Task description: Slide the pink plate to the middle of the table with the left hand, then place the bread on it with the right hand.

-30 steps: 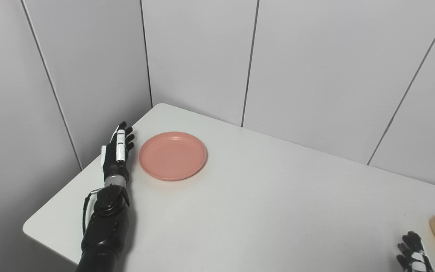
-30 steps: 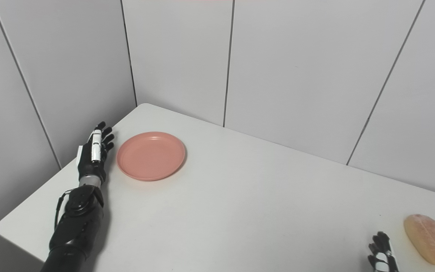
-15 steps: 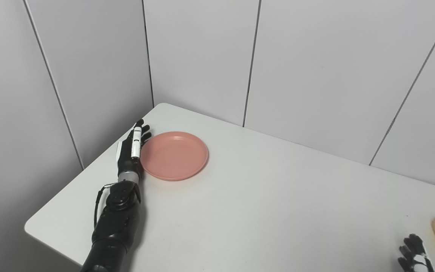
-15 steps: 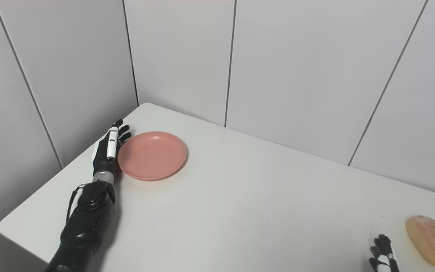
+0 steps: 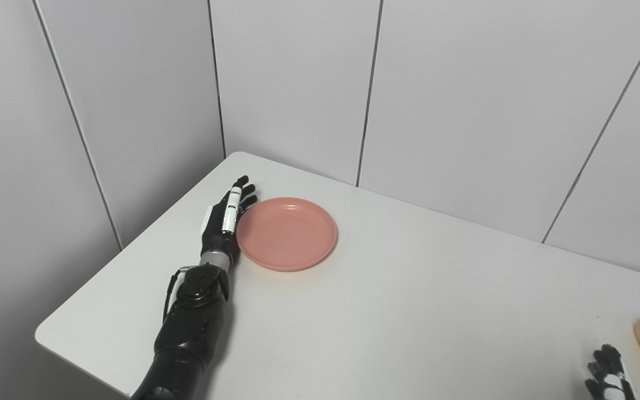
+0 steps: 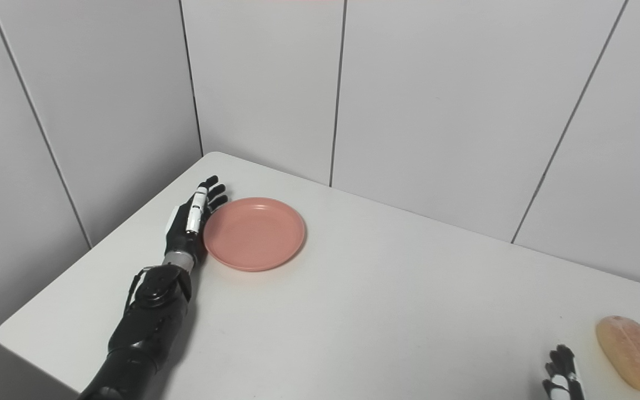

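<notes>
While the pink plate (image 5: 286,234) is lying flat on the white table (image 5: 386,311), in its left part and near the back corner, the left hand (image 5: 224,225) is pressed edge-on against the plate's left rim. The fingers (image 5: 240,193) of this hand are kept straight and close together, pointing away toward the back wall, and nothing is gripped by them; only the side of the hand is touching the plate. The plate is round, so no long axis can be given for it.

The bread (image 6: 629,352) is seen at the far right of the table, near the front edge. It is an oval loaf, and its long axis runs from back-left to front-right in the picture, with a seam drawn along it. The right hand (image 6: 561,381) is found just beside the bread, to its left, apart from it. The fingers and thumb are shown at the bottom edge, and it is open.
</notes>
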Robot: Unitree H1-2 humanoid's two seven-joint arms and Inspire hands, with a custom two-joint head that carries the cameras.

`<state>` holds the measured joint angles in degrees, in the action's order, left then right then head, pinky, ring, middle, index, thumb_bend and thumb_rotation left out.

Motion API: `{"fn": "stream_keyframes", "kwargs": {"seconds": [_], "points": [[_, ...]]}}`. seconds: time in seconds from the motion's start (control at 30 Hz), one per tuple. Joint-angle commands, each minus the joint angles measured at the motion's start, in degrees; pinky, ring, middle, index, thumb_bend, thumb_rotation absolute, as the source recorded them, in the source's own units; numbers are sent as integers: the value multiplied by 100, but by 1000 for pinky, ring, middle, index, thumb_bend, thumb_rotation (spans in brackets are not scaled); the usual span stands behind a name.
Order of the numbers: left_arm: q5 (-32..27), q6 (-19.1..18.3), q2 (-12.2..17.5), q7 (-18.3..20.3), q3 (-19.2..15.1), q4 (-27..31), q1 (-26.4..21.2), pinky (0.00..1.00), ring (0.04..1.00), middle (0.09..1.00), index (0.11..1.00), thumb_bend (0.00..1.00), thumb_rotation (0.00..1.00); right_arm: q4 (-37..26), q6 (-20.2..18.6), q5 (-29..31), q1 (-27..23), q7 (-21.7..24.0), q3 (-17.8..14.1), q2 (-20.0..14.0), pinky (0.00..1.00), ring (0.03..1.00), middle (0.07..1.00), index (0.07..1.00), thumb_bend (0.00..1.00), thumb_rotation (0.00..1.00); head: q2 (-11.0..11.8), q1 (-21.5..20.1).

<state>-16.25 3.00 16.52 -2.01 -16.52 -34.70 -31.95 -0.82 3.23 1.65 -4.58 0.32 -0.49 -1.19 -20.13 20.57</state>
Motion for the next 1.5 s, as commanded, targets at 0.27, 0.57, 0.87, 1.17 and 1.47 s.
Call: {"fn": "stream_keyframes", "kwargs": {"seconds": [0.27, 0.57, 0.87, 1.17, 1.47], "points": [[241, -483, -518, 76, 451, 482, 55, 855, 870, 872, 857, 315, 994, 69, 229, 101, -4, 71, 10, 55, 1000, 974, 965, 959, 86, 1000, -110, -174], [279, -564, -726, 322, 673, 600, 95, 869, 880, 882, 865, 327, 1000, 148, 322, -53, -8, 17, 49, 71, 980, 955, 951, 951, 104, 1000, -296, -494], [250, -848, -1002, 516, 917, 848, 194, 876, 884, 893, 875, 317, 1000, 230, 404, -165, -23, -63, 77, 154, 933, 926, 923, 924, 172, 1000, -469, -859], [255, -1119, -1344, 562, 1088, 1334, 478, 864, 871, 882, 864, 359, 1000, 292, 359, -334, -55, -151, 114, 248, 909, 919, 918, 915, 228, 1000, -655, -1246], [274, -1414, -1597, 571, 1281, 1754, 737, 854, 869, 873, 861, 330, 1000, 214, 160, -427, -81, -215, 161, 395, 920, 923, 921, 916, 235, 1000, -869, -1687]]}}
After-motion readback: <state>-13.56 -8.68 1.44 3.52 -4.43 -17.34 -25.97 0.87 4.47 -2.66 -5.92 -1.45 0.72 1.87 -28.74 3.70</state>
